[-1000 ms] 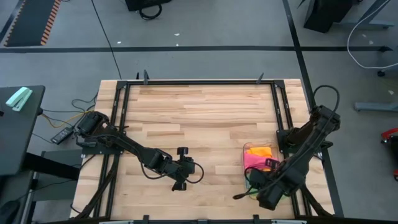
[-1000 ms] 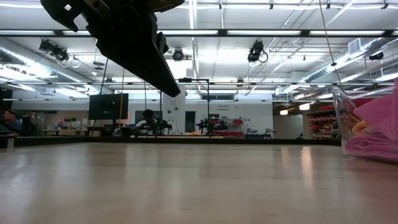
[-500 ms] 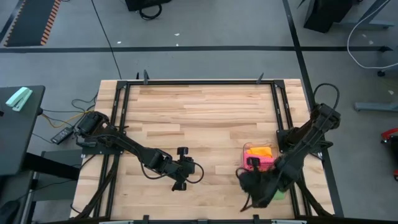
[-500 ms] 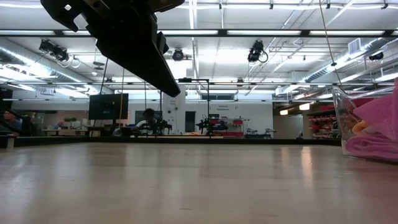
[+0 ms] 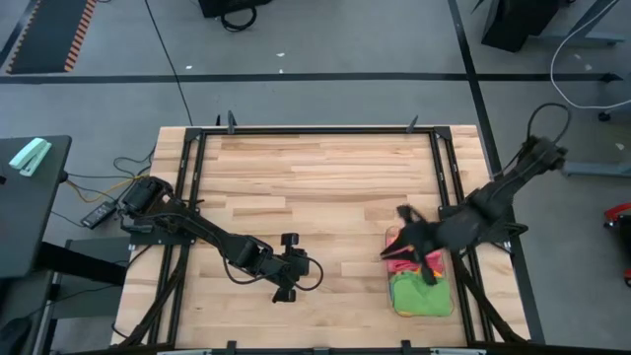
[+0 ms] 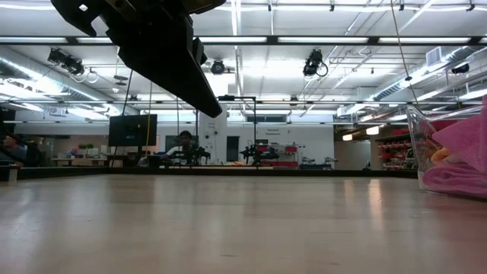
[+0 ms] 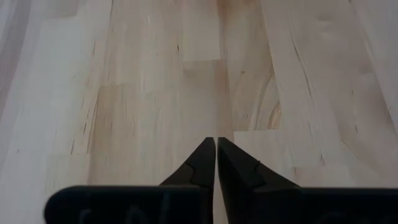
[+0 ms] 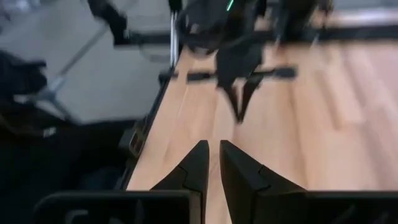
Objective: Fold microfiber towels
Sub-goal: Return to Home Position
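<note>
- Folded microfiber towels (image 5: 419, 293) lie stacked in the bin (image 5: 452, 296), near right, for tidy storage.
- Right hand (image 8: 214, 144), by the bin: nearly closed, empty.
- Left hand (image 7: 216, 142): closed, empty, parked over bare surface (image 5: 315, 177).

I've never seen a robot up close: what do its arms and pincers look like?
The left arm and right arm are slim, dark and jointed, with black cables looping beside them. The left pincer and right pincer each end in two black fingers tapering to points.
</note>
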### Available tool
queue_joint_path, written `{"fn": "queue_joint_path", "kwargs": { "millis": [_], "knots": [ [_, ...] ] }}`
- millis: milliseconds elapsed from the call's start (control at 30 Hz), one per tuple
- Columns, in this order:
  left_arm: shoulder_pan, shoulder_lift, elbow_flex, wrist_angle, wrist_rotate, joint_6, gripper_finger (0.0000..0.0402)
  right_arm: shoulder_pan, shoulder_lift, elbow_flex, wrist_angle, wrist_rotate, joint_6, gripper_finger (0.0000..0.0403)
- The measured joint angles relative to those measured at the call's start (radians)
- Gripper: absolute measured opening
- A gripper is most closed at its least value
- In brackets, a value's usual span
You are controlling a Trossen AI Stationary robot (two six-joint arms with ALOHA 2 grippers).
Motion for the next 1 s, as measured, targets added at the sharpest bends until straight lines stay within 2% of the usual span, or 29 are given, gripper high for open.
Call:
{"fn": "queue_joint_path", "kwargs": {
  "millis": [233,400,600,767,900,1000],
  "knots": [
    [0.000,0.000,0.000,0.000,0.000,0.000,0.0029,0.000,-0.300,-0.270,0.225,0.071,-0.104,0.0047],
    [0.000,0.000,0.000,0.000,0.000,0.000,0.0036,-0.001,-0.495,-0.429,0.344,0.171,-0.167,0.0046],
    [0.000,0.000,0.000,0.000,0.000,0.000,0.0027,0.000,-0.661,-0.542,0.413,0.174,-0.207,0.0046],
    [0.000,0.000,0.000,0.000,0.000,0.000,0.0024,-0.016,-0.745,-0.645,0.556,0.190,-0.320,0.0046],
    [0.000,0.000,0.000,0.000,0.000,0.000,0.0031,-0.090,-0.816,-0.717,0.607,0.166,-0.345,0.0046],
    [0.000,0.000,0.000,0.000,0.000,0.000,0.0036,-0.176,-0.873,-0.768,0.610,0.084,-0.313,0.0044]
  ]
}}
